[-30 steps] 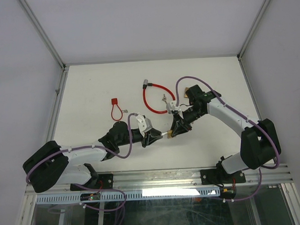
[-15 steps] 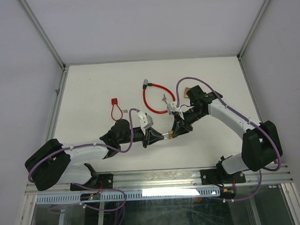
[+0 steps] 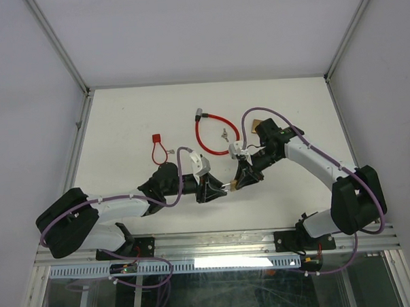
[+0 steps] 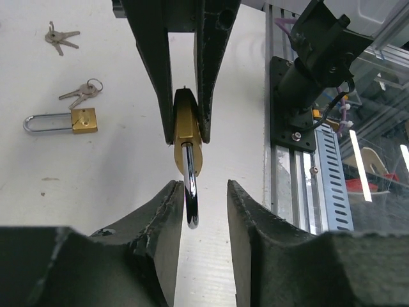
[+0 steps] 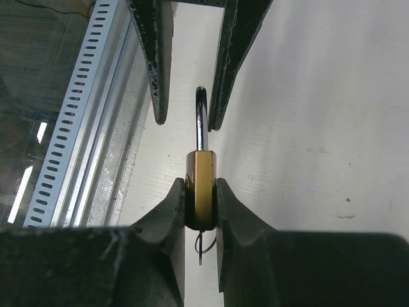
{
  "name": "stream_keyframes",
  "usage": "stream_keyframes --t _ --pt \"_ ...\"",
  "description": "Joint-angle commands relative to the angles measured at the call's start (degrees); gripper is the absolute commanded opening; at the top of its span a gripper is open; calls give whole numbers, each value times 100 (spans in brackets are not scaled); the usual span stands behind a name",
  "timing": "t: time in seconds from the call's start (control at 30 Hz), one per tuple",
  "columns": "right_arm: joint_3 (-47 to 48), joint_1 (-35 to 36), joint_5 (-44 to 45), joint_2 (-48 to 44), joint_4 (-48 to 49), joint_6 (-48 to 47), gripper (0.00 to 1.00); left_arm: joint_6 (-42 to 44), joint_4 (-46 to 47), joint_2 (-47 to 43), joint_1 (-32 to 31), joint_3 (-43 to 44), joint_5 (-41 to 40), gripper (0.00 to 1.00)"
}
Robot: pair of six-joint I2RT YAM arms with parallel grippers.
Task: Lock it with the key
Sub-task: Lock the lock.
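A brass padlock (image 5: pixel 201 185) hangs above the table, and my right gripper (image 5: pixel 200 187) is shut on its body. Its steel shackle (image 4: pixel 190 198) points at my left gripper (image 4: pixel 201 187), whose fingers stand apart around the shackle's tip. The shackle lies close to the left finger (image 4: pixel 156 214), with a gap to the other. In the top view the two grippers meet at the padlock (image 3: pixel 228 186) near the table's front. A thin ring (image 5: pixel 203 246) hangs behind the body; a key sticks out of the lock. Key bunches (image 4: pixel 83 93) lie on the table.
A second brass padlock (image 4: pixel 70 121) lies on the table beside the keys, with another key bunch (image 4: pixel 61 37) further off. A red cable lock (image 3: pixel 208 136) and a small red lock (image 3: pixel 157 149) lie behind the arms. The slotted metal rail (image 4: pixel 332 173) runs along the front edge.
My left gripper has edged right, up to the padlock's shackle. The right gripper has kept its hold on the padlock and barely moved.
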Motion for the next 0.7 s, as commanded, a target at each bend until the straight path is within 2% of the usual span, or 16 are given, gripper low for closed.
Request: stream_keyframes --t 0.0,0.47,0.67 --pt "115 38 -515 -238 177 -266 0 14 507 -284 -42 16 88 36" --pt "152 24 -613 -254 32 -412 0 148 273 -210 59 -127 -75 36" --pt "145 26 -618 -240 27 -416 0 67 588 -125 73 -212 -76 24"
